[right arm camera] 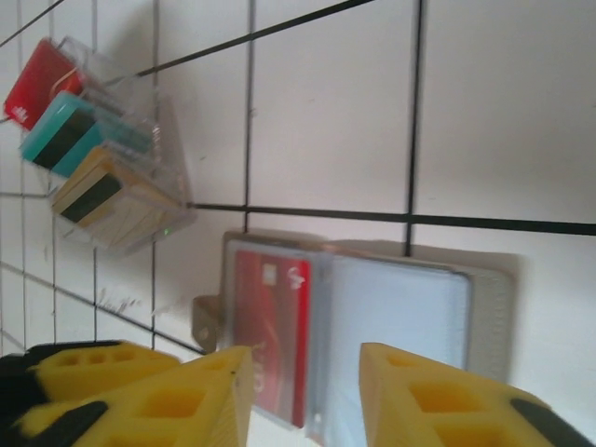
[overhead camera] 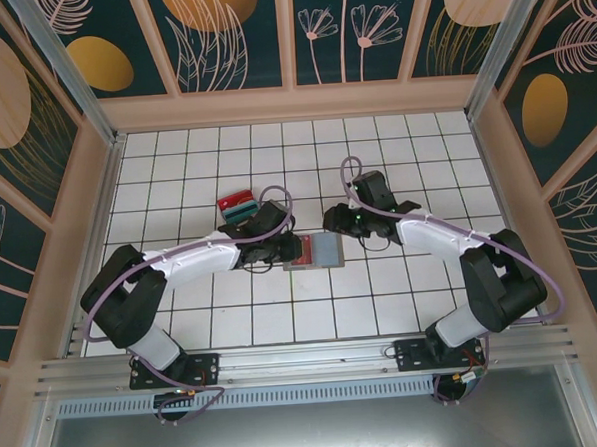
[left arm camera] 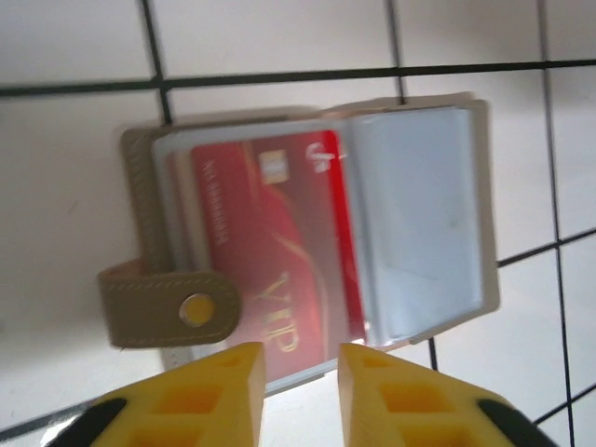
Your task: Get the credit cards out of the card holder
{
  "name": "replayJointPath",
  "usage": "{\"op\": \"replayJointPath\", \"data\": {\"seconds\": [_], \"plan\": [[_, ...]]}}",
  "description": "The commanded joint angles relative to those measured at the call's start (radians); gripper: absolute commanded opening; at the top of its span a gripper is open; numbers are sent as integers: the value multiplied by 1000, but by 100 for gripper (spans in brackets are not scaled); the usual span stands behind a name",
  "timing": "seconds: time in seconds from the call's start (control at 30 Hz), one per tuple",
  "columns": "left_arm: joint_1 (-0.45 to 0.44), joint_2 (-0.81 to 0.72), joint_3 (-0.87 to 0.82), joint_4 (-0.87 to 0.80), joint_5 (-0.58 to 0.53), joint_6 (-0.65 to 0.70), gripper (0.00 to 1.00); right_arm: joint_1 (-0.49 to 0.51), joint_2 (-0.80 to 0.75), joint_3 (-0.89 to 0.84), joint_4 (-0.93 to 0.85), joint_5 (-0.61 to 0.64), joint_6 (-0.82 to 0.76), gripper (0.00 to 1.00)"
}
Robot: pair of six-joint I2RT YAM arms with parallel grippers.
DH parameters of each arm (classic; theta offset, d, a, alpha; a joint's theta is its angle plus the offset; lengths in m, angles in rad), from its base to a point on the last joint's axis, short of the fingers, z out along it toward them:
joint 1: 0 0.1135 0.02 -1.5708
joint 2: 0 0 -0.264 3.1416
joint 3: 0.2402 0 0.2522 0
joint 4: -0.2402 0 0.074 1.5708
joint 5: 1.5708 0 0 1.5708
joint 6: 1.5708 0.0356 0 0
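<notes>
The left hand point(left arm camera: 296, 391), narrowly open and empty, faces one short end of the red card point(left arm camera: 279, 251). The card runs lengthwise toward it.

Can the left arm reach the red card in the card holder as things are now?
Probably yes. The left gripper hovers at the near edge of the red card, the card holder lies open, and nothing stands between them.

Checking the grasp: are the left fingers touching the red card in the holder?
No. In the left wrist view the left fingers overlap the lower edge of the card holder beside the red card; they still hover above it.
</notes>
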Motion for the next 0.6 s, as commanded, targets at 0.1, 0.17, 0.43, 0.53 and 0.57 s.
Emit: {"op": "replayJointPath", "data": {"seconds": [0.1,0.17,0.43,0.53,0.57], "plan": [[10,31,-27,34,2,3,16,22,63,-2,104,-135,73,22],[12,41,-31,44,5,3,15,24,87,-7,132,-177,88,21],[13,59,-44,52,-12,0,14,27,185,-6,174,-247,115,19],[19,61,-44,49,-27,5,14,27,217,-3,178,-253,120,18],[26,61,-44,49,-33,6,14,26,225,-3,178,-251,122,18]]}}
